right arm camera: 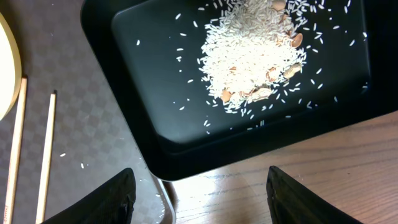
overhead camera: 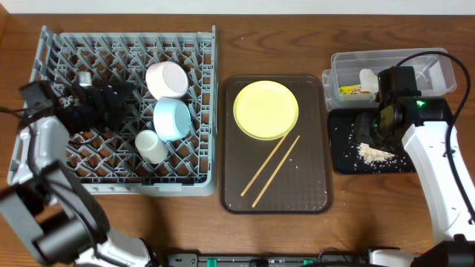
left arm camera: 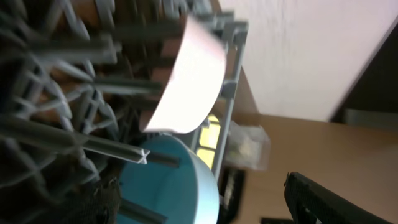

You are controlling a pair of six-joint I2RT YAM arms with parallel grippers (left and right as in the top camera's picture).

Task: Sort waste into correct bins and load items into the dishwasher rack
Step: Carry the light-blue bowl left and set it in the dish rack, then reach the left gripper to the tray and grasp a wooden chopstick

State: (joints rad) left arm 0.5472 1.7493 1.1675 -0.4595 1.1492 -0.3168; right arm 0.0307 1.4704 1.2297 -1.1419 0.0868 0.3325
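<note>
Overhead first. The rack [overhead camera: 194, 96] already holds the white bowl [overhead camera: 167, 79], blue bowl [overhead camera: 172, 119] and cup [overhead camera: 151, 146]. The left tool [overhead camera: 122, 96] sits low over the rack, just beside the bowls. The wrapper [overhead camera: 355, 91] and tissue [overhead camera: 368, 77] are in the clear tub [overhead camera: 438, 74], and the rice [overhead camera: 375, 153] is piled in the black tray [overhead camera: 341, 159]. So I'd say what's left is the plate [overhead camera: 266, 110] and chopsticks [overhead camera: 271, 167], both on the brown tray [overhead camera: 312, 193] mid-tabletop [overhead camera: 371, 230]. The right tool [overhead camera: 367, 126] hangs over the black tray.

Left wrist view: the tool is spread wide, and both fingers are over the rack, gripping nothing. The blue bowl shows between the fingers, but I can't tell if anything touches it. The white bowl leans on the pegs above. If this arm goes for the plate, I'd lift straight up first so it doesn't knock either bowl.

Right wrist view: the fingers [right arm camera: 112, 199] are apart and empty, above the near edge of the black tray. The chopsticks lie just left on the brown tray, side by side but not touching, with a few stray grains near them. My guess is this arm takes the sticks. I'd line the fingers up across both, come down near their middle and pinch them together. They're thin and flat on the tray, so one could easily roll out.
</note>
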